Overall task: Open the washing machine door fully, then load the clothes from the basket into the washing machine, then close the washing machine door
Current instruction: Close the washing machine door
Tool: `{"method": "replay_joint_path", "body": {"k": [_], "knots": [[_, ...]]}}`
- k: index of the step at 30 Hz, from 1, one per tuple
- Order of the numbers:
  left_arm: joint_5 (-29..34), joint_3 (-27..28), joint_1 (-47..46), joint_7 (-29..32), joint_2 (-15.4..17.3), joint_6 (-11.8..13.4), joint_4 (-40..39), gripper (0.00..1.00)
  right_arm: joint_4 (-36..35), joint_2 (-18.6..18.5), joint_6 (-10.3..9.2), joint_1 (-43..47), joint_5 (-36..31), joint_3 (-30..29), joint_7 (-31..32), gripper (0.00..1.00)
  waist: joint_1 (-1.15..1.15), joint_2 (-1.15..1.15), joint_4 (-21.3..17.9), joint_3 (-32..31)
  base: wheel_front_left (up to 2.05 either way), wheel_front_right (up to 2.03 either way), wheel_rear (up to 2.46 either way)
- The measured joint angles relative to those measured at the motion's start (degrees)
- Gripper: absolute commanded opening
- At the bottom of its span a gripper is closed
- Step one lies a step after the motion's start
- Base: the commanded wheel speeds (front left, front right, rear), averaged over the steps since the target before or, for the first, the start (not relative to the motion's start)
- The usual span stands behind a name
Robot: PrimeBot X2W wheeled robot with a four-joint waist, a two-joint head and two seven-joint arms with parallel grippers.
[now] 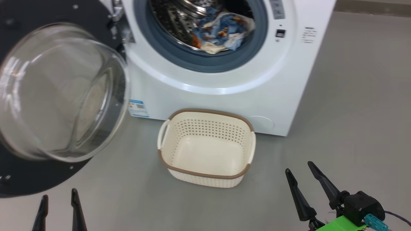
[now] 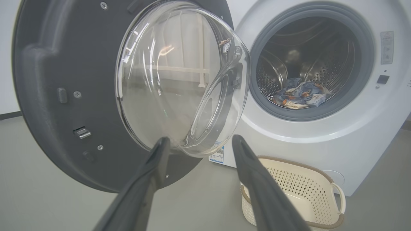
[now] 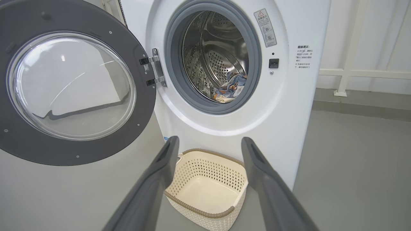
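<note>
The washing machine (image 1: 224, 93) stands on the grey floor (image 1: 353, 112), and its round opening faces the robot. The washing machine door (image 1: 35, 181) is swung out wide on the robot's left side and hangs on the metal hinge (image 3: 157, 67) at the left edge of the opening. Its inner side is turned to the cameras, so the clear glass bowl (image 1: 57, 93) bulges out from the dark frame.

The clothes (image 1: 221, 32) lie inside the steel drum (image 3: 218, 54), at its bottom, as a small crumpled bundle of light blue cloth with orange-brown print and a pale lining. In the head view the front edge of the bundle comes close to the grey-blue rubber ring (image 1: 199, 62).

The basket (image 1: 208, 130) stands upright on the floor just in front of the machine, below the opening, and its cream bottom is bare. A small blue sticker (image 1: 138, 108) is on the lower left corner of the machine front.

The left gripper (image 1: 59, 194) is low in the head view, below the door, with its two fingers set wide apart and nothing between them. The right gripper (image 1: 298, 166) is to the right of the basket, apart from it; its fingers are also spread wide and hold nothing.
</note>
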Motion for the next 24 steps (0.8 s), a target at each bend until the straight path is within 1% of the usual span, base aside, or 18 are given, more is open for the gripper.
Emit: {"method": "replay_joint_path", "body": {"k": [11, 19, 24], "knots": [[-0.93, 0.08, 1.37, 0.0, -0.03, 0.24, 0.13, 1.0, 0.64, -0.15, 0.0, -0.03, 0.0, 1.11, 0.0, 1.0, 0.0, 0.0, 6.41, -0.77, 0.0, 0.0, 0.0], [-1.85, -0.05, 1.7, 0.0, -0.05, 0.76, 0.47, 1.0, 0.75, -0.23, 0.0, -0.55, 0.0, 1.98, 0.0, 1.0, 0.0, 0.0, 9.08, -0.13, 0.0, 0.0, 0.0], [-4.52, -0.24, 1.71, 0.0, -0.07, 1.56, 0.48, 1.0, 0.85, -1.09, 0.0, -0.56, 0.0, 2.1, 0.0, 1.0, 0.0, 0.0, 10.53, 0.56, 0.0, 0.0, 0.0]]}}
